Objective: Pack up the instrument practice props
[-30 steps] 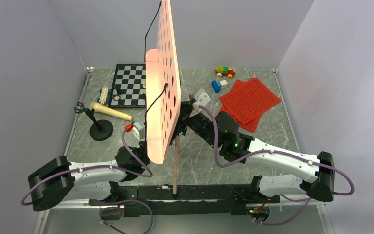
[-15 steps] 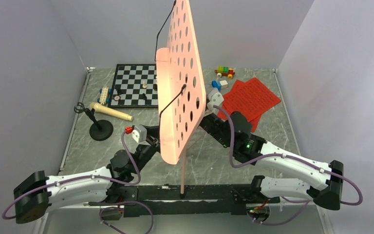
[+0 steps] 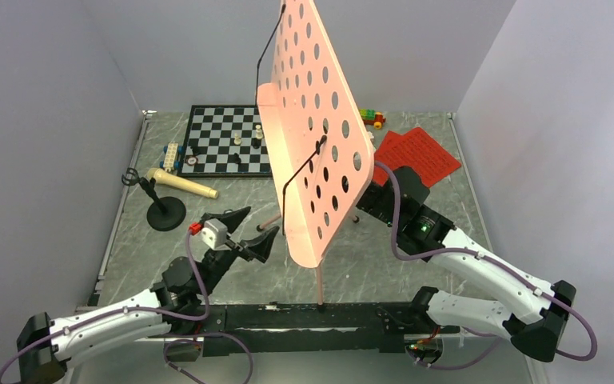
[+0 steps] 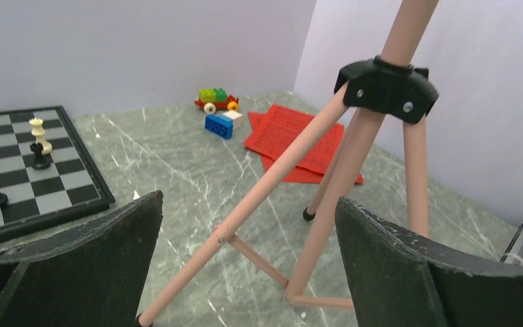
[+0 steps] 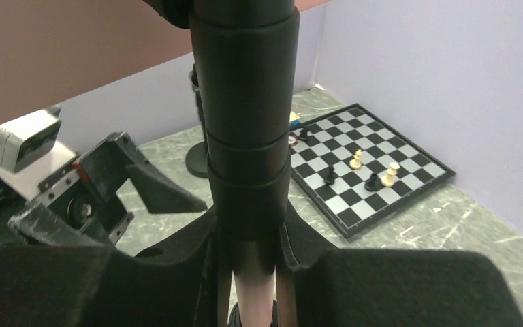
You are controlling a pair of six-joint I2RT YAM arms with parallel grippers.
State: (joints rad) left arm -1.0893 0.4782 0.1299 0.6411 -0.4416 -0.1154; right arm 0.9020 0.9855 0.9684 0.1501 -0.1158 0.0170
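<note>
The pink perforated music stand [image 3: 313, 136] leans right over the table's middle. In the right wrist view, my right gripper [image 5: 248, 272] is shut on its pole just under the black collar [image 5: 245, 136]. From above, the desk hides those jaws. My left gripper [image 3: 248, 228] is open near the front, apart from the stand. The tripod legs [image 4: 354, 170] and black hub [image 4: 385, 88] stand just beyond its fingers [image 4: 408, 272]. The cream microphone [image 3: 180, 185] lies on the table beside the black round-base stand [image 3: 166, 214] at the left. Red sheet-music pages [image 3: 417, 152] lie at the back right.
A chessboard [image 3: 220, 140] with several pieces lies at the back left. Small toy bricks sit beside it [image 3: 172, 154] and at the back right [image 3: 372, 118]. A blue brick [image 4: 219, 125] lies near the red pages. Grey walls close in three sides.
My left gripper opened, let go of the stand and drew back toward the front. The right gripper carried the stand to the right, and its desk swung and tilted rightward.
</note>
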